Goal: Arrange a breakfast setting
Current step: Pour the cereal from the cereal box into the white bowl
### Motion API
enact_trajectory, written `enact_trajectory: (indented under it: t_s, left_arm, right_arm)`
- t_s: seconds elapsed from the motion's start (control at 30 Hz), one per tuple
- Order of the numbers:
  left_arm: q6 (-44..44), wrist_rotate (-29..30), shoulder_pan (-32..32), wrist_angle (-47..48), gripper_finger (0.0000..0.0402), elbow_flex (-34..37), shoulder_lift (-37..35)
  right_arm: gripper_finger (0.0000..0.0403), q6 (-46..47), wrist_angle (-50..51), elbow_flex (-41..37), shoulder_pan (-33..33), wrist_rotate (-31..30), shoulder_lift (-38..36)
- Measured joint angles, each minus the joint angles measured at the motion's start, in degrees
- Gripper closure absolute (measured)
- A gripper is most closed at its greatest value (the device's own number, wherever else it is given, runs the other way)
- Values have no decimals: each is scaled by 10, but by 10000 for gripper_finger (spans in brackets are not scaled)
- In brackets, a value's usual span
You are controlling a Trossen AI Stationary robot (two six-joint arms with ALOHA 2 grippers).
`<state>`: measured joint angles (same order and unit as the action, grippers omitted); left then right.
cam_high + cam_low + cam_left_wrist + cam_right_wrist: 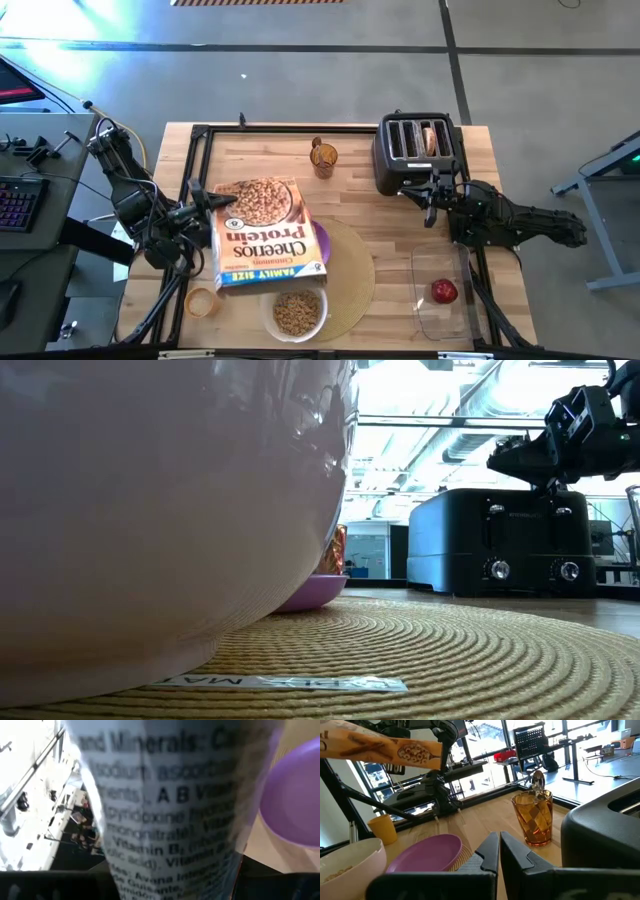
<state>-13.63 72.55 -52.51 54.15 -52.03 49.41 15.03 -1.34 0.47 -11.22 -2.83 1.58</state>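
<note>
From above: a box reading "Cheerios Protein" and "FAMILY SIZE", pinched at its edge by the left tool and held over the purple plate and tan mat, just above the white bowl of brown cereal; right tool pressed together, holding nothing, beside the black toaster, with the red apple in a clear tray near the worktop edge. At worktop level: bowl wall filling the near side, a mat label partly hidden by it. From the left wrist: box print up close, "and Minerals", "Vitamin B"; from the right wrist: fingers touching, amber glass with a spoon ahead.
</note>
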Motion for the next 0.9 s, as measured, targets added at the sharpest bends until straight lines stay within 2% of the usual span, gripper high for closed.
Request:
enact_trajectory:
  t_s: [0.57,0.9]
  left_arm:
    - [205,4,0,0,252,0,0]
    - [326,56,3,0,252,0,0]
  right_arm:
    - [402,0,0,0,0,0,0]
    - [402,1,0,0,0,0,0]
